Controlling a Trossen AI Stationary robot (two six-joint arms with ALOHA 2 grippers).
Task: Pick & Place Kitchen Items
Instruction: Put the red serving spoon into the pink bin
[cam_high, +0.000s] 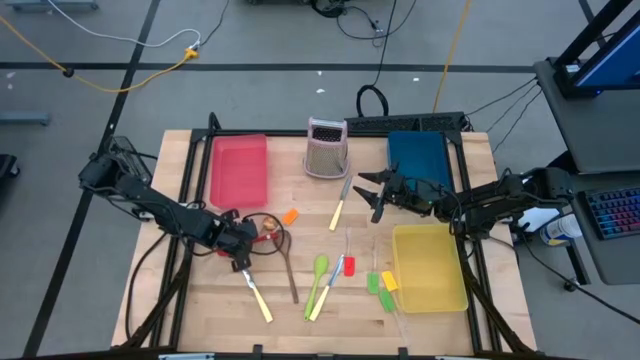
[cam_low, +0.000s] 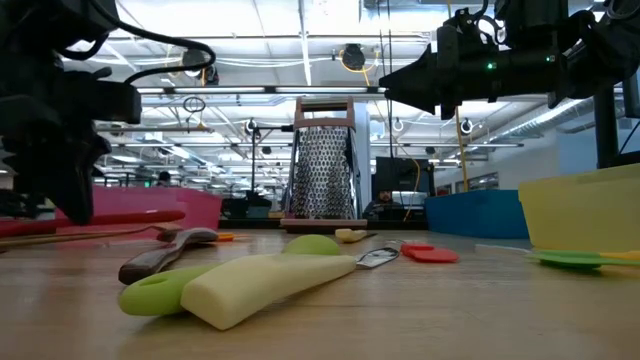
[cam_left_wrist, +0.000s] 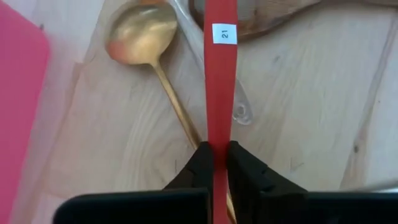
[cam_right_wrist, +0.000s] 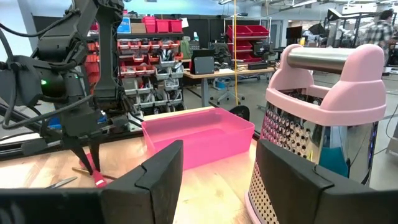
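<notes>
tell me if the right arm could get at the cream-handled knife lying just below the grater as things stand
Probably yes. The right gripper hangs open just right of the cream-handled knife, with bare wood between them. The grater stands farther back, the blue tray off to the side. The left gripper is busy, shut on a red spoon.

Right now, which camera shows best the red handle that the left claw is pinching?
The left wrist view: the red handle fills the frame, numbered sticker readable, left gripper shut on it. The high view hides part of it under the arm. In the right wrist view only its tip peeks out. I can make it out at the far left in the low view.
</notes>
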